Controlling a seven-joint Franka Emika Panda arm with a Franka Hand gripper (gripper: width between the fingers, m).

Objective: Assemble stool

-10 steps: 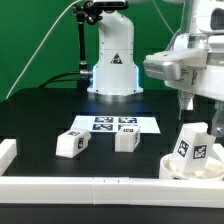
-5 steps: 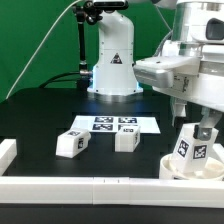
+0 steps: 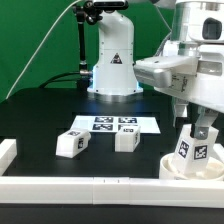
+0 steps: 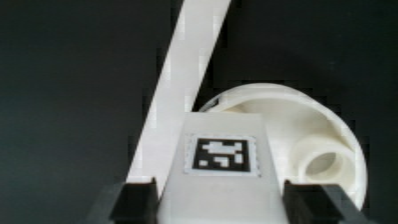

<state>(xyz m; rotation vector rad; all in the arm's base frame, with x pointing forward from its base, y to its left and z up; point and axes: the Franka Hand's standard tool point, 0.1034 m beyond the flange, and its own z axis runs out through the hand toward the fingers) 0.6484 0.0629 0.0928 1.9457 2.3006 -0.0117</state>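
Observation:
The stool's round white seat lies at the exterior view's right, by the front rail. A white tagged leg stands upright in it. My gripper is down over this leg, one finger on each side of its top. In the wrist view the fingers press against both sides of the leg, with no gap showing, and the seat lies beyond it. Two more tagged legs lie loose on the black table.
The marker board lies flat behind the loose legs. A long white rail runs along the front and another piece stands at the exterior view's left. The rail also shows in the wrist view. The robot base stands at the back.
My gripper has come down and slightly to the exterior view's left onto the upright leg, and its fingers now flank the top. The loose legs and seat have not moved.

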